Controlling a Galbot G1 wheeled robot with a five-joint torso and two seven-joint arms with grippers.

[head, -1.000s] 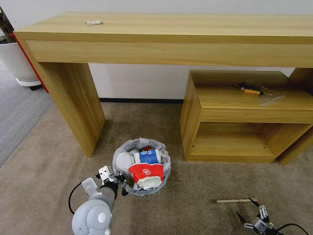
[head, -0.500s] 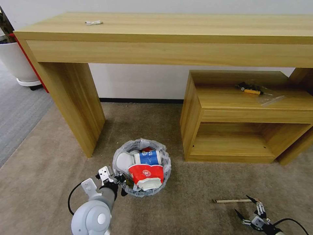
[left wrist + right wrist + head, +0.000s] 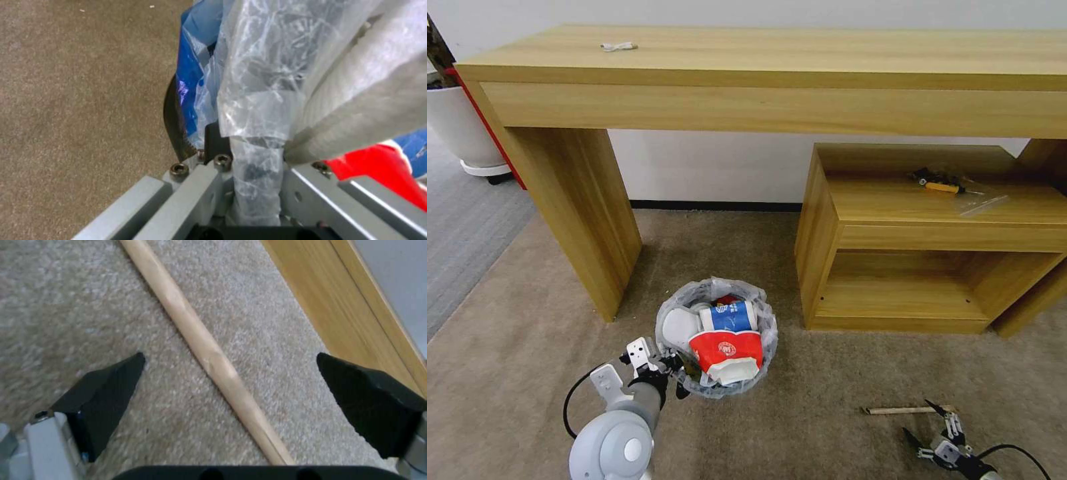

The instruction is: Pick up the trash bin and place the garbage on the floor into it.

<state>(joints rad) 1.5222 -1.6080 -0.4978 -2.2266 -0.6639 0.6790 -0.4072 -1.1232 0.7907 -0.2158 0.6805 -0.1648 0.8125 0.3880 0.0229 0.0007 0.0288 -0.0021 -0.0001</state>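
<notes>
The trash bin (image 3: 717, 347), black with a crinkled plastic liner, sits on the beige floor (image 3: 827, 387) in front of the desk leg. It holds garbage: a white slipper, a blue-white cup (image 3: 730, 317) and a red wrapper (image 3: 727, 347). My left gripper (image 3: 675, 373) is shut on the bin's near rim. The left wrist view shows the black rim (image 3: 171, 116) and liner (image 3: 258, 83) pinched in the left gripper (image 3: 249, 163). A wooden stick (image 3: 910, 409) lies on the carpet at the right. My right gripper (image 3: 928, 427) is open just over the stick (image 3: 200, 340), its fingers (image 3: 111, 390) on either side.
A long wooden desk (image 3: 760, 73) spans the back, with a white cable (image 3: 619, 47) on top. A low wooden shelf unit (image 3: 934, 240) at the right carries a screwdriver (image 3: 937, 183). A white planter pot (image 3: 460, 127) and grey carpet (image 3: 460, 227) are at the left.
My right gripper has shifted a little left and up in the head view, closing in over the stick. The bin and left gripper have barely moved.
</notes>
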